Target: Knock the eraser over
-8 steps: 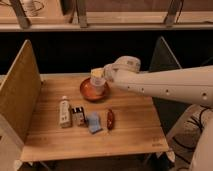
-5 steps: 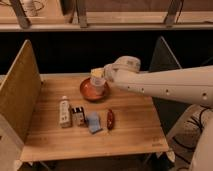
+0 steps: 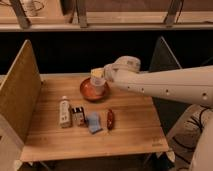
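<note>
The eraser [image 3: 78, 116] is a small block, dark on top and white with reddish-tan marks below. It stands on the wooden table [image 3: 130, 131] between a white tube-shaped bottle [image 3: 64, 111] and a soft light-blue piece [image 3: 93, 122]. My gripper [image 3: 98, 79] hangs above a red-brown bowl [image 3: 90, 91] at the back of the table, well behind and to the right of the eraser. It touches none of these things.
A dark red oblong object [image 3: 110, 119] lies right of the light-blue piece. A tall wooden panel [image 3: 19, 97] walls the table's left side. A grey panel [image 3: 165, 56] stands at the back right. My white arm [image 3: 170, 85] reaches in from the right.
</note>
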`<state>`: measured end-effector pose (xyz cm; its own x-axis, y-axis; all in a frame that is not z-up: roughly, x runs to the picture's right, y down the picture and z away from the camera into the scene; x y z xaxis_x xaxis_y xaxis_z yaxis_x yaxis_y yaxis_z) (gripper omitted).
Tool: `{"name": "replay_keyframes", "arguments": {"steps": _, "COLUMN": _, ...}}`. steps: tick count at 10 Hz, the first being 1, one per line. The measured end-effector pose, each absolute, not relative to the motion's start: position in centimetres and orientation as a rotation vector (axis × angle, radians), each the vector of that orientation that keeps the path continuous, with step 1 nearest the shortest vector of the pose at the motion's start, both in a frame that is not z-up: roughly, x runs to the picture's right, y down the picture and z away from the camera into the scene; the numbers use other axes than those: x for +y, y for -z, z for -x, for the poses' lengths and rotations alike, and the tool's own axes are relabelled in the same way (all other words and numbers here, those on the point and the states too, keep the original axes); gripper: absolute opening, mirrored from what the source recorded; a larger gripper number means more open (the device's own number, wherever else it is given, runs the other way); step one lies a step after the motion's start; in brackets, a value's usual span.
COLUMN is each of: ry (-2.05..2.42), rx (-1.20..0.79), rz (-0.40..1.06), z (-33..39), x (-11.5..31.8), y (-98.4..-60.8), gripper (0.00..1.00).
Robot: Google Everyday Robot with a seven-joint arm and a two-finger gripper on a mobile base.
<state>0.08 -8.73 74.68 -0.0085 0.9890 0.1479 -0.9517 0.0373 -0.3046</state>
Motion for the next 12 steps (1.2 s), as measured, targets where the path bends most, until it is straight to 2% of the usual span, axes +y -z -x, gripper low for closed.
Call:
{"name": "replay_keyframes", "arguments": {"steps": 5, "ry": -1.539, "rx": -0.36, "rz": 0.129, "z": -0.07, "x": -8.71, "y": -74.7, "gripper": 0.8}}
{"name": "replay_keyframes", "arguments": {"steps": 6, "ry": -1.539, "rx": -0.36, "rz": 0.128, "z": -0.07, "x": -8.71, "y": -74.7, "gripper": 0.77}}
{"name": "replay_keyframes", "arguments": {"steps": 9, "ry": -1.539, "rx": -0.36, "rz": 0.128, "z": -0.07, "x": -8.71, "y": -74.7, "gripper": 0.51}}
{"name": "replay_keyframes", "arguments": {"steps": 10, "ry": -1.539, "rx": -0.361, "rz": 0.128, "z": -0.06, "x": -8.71, "y": -74.7, "gripper": 0.37}}
{"name": "replay_keyframes", "arguments": {"steps": 11, "ry": -1.539, "rx": -0.36, "rz": 0.128, "z": -0.06, "x": -8.71, "y": -74.7, "gripper": 0.31}}
{"name": "replay_keyframes", "arguments": {"steps": 12, "ry": -1.539, "rx": -0.36, "rz": 0.13, "z": -0.02, "x": -8.66, "y": -74.71, "gripper": 0.19}}
